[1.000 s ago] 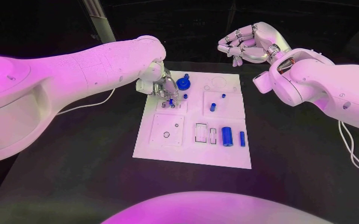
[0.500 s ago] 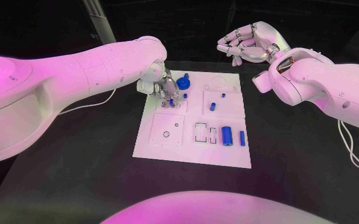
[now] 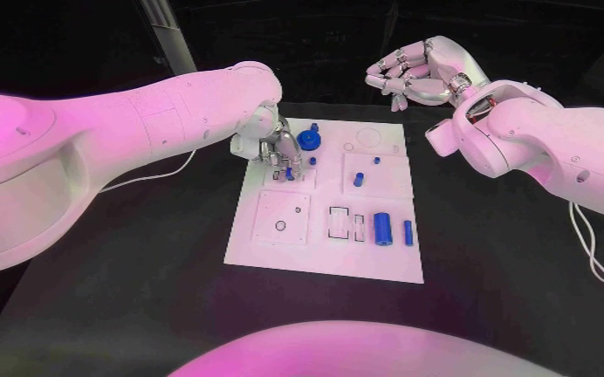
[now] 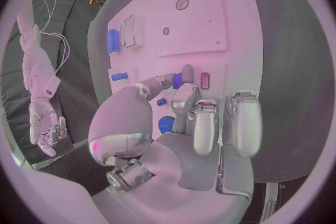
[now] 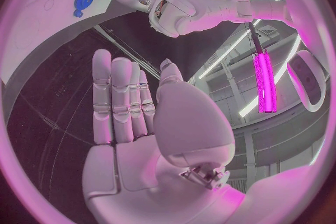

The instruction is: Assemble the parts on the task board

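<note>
On the black table (image 3: 139,246) lies the white rectangular task board (image 3: 325,259), and the robot's left silver hand (image 3: 273,145) is down over its far left corner. In the left wrist view, the thumb and a finger (image 4: 183,102) of that hand are pinched on a small blue peg (image 4: 178,80), holding it just above the board's surface beside a little dark slot (image 4: 206,79); the other fingers are curled in toward the palm. From the head view the same peg (image 3: 288,170) shows just under the fingertips. Right beside the hand sits a round blue gear-like part (image 3: 310,141), and a tiny blue piece (image 3: 311,160) lies just near it.

Further along the board, a short blue cylinder (image 3: 359,180) and a small blue stud (image 3: 375,161) stand on a raised white square. At the near right, a fat blue cylinder (image 3: 382,229) and a slim blue bar (image 3: 408,233) lie side by side, next to two rectangular outlined recesses (image 3: 339,223).

The right silver hand (image 3: 415,75) is raised well above and beyond the board's far right corner, holding nothing. In its own wrist view its fingers (image 5: 120,102) are straight and side by side, thumb alongside, palm open.
</note>
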Motion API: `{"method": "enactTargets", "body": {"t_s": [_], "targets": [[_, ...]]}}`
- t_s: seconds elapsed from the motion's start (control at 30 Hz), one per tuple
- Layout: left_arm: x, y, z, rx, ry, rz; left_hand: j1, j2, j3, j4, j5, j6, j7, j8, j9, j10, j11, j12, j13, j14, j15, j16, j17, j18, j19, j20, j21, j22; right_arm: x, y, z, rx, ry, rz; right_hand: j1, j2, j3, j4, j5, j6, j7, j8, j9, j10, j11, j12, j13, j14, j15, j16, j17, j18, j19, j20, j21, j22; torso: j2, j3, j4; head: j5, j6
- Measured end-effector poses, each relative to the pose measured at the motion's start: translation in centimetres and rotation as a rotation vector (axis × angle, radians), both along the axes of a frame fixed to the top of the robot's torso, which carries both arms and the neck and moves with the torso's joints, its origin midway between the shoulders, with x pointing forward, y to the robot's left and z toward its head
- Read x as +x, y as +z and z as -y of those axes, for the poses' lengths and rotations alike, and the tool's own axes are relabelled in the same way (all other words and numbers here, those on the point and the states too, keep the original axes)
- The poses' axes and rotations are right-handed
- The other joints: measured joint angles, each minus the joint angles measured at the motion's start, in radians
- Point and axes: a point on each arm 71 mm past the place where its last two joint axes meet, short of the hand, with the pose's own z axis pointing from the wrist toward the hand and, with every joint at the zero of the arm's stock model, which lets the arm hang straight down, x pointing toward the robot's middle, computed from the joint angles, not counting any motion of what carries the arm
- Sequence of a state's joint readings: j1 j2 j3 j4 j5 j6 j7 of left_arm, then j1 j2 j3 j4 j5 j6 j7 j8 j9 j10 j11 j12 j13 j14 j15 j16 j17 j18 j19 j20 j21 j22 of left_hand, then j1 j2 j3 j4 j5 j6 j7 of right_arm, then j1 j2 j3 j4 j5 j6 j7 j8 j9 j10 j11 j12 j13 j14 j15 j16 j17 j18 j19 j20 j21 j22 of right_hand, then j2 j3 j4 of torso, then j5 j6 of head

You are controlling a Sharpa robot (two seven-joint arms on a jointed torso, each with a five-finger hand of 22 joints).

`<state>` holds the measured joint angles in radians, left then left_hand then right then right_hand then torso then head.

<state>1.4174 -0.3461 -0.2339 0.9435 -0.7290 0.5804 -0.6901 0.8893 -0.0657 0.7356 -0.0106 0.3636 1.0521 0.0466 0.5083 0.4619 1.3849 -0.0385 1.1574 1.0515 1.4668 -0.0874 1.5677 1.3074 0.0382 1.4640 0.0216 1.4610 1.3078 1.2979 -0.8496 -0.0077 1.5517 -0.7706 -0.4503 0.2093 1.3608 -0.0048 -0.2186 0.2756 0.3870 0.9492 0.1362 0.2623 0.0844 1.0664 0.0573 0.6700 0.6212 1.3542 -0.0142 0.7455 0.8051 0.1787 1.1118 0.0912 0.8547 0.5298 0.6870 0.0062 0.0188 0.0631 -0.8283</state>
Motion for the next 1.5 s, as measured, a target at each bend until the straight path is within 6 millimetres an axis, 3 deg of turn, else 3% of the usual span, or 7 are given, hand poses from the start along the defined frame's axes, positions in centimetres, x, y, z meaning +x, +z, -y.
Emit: {"method": "enactTargets", "body": {"t_s": [1.5], "targets": [[0.2, -0.64, 0.21, 0.01, -0.002, -0.022, -0.003, 0.003, -0.011, -0.014, 0.0, 0.0, -0.001, 0.01, 0.001, 0.0, 0.0, 0.0, 0.003, 0.0, 0.0, 0.0, 0.0, 0.0, 0.0, 0.0, 0.0, 0.0, -0.02, -0.04, -0.16, -0.004, 0.008, -0.004, 0.0, 0.0, -0.005, 0.0, -0.004, -0.004, 0.004, 0.0, 0.0, -0.004, 0.004, 0.0, -0.002, 0.0, 0.0, -0.009, -0.004, 0.0, 0.004, 0.004, -0.008, -0.004, 0.0, 0.0004, -0.0012, -0.005, -0.008]]}}
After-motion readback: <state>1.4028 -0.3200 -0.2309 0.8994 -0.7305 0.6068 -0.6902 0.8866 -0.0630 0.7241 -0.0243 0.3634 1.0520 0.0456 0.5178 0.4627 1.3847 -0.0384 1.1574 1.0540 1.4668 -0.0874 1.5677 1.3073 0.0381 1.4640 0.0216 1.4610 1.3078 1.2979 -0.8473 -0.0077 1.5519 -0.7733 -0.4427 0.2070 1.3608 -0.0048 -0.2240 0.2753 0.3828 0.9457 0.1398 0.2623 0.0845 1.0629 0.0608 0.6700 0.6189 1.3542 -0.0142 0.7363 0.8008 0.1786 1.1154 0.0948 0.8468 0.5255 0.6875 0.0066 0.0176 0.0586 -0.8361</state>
